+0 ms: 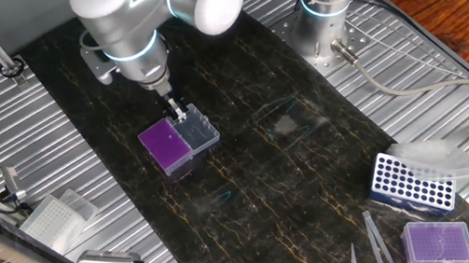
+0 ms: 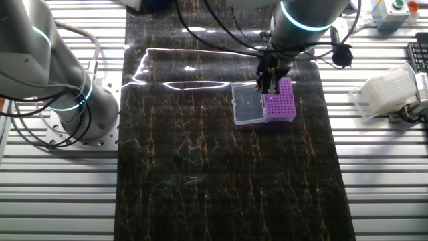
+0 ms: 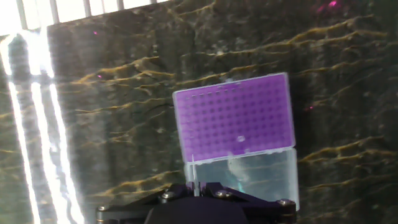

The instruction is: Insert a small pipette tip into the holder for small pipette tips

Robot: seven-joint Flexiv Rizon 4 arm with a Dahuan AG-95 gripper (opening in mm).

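on the dark marbled mat in the middle of the desk i see the holder for small pipette tips, its vivid purple grid facing up and its clear lid folded open flat beside it, joined along one edge. the tool hangs just above the seam where lid meets grid. in the other fixed view the tool sits over the far edge of the purple grid, with the clear lid lying to the side.

in the hand view i look down along the fingers at the holder; the grid fills the middle of the picture and the lid lies between it and the tool body at the bottom edge. a thin pale pipette tip sticks out from the tool, pointing toward the lid's corner next to the grid. one pale spot shows in the grid near its lid side, though i cannot tell what it is.

the fingers look drawn together on that slim tip, closed around it; the tip's lower end appears to be above the holder rather than seated, but i cannot tell for sure.

off toward a corner of the desk stand a blue rack with round holes and a paler purple-topped box, well apart from the holder. a white tip box rests on the ribbed desk surface at the far side.
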